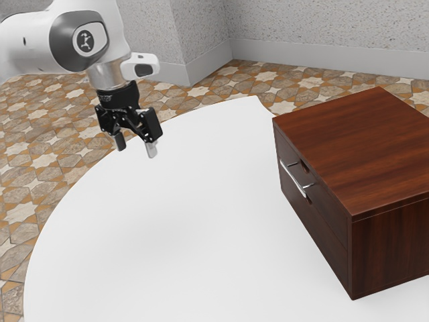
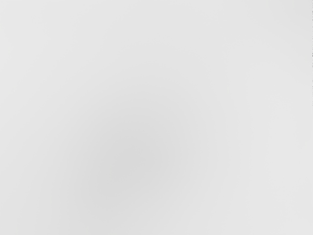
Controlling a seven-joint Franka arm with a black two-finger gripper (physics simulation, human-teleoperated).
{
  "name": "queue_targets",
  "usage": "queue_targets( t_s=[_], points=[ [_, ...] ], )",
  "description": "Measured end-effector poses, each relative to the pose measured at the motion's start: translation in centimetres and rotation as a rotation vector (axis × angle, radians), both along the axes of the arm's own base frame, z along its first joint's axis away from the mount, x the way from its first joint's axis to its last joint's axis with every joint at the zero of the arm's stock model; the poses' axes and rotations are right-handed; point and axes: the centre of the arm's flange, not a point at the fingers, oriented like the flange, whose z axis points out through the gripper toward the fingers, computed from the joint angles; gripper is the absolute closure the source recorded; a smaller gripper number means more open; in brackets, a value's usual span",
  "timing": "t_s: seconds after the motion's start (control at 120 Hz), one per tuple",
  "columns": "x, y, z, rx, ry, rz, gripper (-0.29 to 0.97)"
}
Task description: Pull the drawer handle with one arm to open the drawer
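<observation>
A dark wooden drawer cabinet stands on the white round table at the exterior view's right. Its top drawer looks shut, and a silver bar handle runs across the drawer front facing the arm. My gripper hangs above the table's far left part, well to the left of the cabinet, pointing down. It is open, with nothing between the fingers. The wrist view looks down on bare white tabletop with a faint shadow.
A patterned tile floor surrounds the table, and grey walls with a pale skirting stand behind. A wide stretch of tabletop lies between my gripper and the cabinet.
</observation>
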Motion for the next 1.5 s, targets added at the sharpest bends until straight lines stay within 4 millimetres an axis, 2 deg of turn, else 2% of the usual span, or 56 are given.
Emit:
queue_targets(
  t_s=[0.35, 0.392, 0.442, 0.492, 0.533, 0.617, 0.725, 0.767, 0.825, 1.017, 1.225, 1.358, 1.5],
  points=[
    [-0.3, 0.8, 0.3, -0.015, -0.008, 0.007, 0.00],
    [-1.1, 0.7, 3.0, -0.010, -0.059, 0.008, 0.00],
    [-3.2, 0.2, 8.3, 0.002, -0.159, 0.005, 0.00],
    [-5.2, -1.5, 12.2, -0.008, -0.233, -0.009, 0.00],
    [-6.0, -3.7, 13.6, -0.039, -0.253, -0.024, 0.00],
    [-6.6, -8.8, 14.5, -0.115, -0.233, -0.012, 0.00],
    [-5.8, -15.9, 13.0, -0.164, -0.162, 0.015, 0.00],
    [-5.0, -18.5, 11.7, -0.164, -0.128, 0.022, 0.00],
    [-3.7, -20.8, 9.6, -0.160, -0.082, 0.055, 0.00],
    [0.3, -20.3, 4.1, -0.130, -0.008, 0.270, 0.00],
    [2.8, -24.1, 0.5, -0.071, -0.018, 0.367, 0.00],
    [4.4, -23.2, -0.4, -0.052, -0.058, 0.472, 0.00],
    [4.9, -22.7, -0.3, -0.057, -0.085, 0.547, 0.00]
  ],
)
